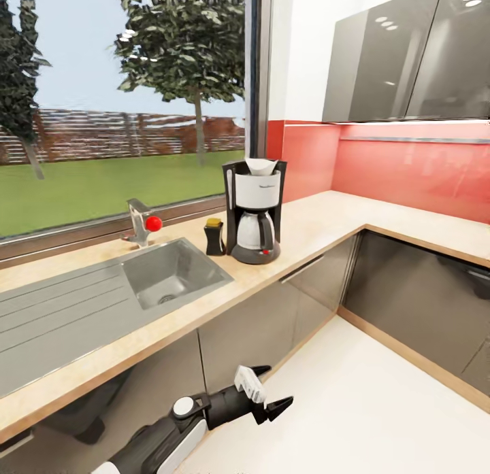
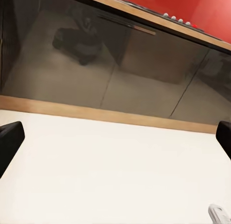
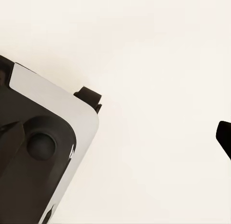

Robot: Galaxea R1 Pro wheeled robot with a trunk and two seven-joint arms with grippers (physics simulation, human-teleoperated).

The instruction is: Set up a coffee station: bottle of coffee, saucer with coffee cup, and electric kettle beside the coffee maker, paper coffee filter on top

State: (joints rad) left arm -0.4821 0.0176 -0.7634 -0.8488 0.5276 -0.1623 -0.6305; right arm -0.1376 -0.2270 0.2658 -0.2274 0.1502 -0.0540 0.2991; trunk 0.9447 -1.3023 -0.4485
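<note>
The coffee maker [image 1: 254, 212], a paper filter [image 1: 261, 165] in its top, stands mid-worktop [image 1: 320, 222] beside the coffee bottle [image 1: 214, 237]. The left gripper [image 1: 271, 392] hangs wide open, empty; the right gripper's state I cannot tell.

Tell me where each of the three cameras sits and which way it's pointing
Head view: on the head, looking down over the kitchen countertop, coffee maker and sink; left hand shows low.
Left wrist view: on the left arm, facing dark cabinet fronts across the pale floor; black fingertips at the edges.
Right wrist view: on the right arm, looking at floor and the robot's own body.
All share the floor.
</note>
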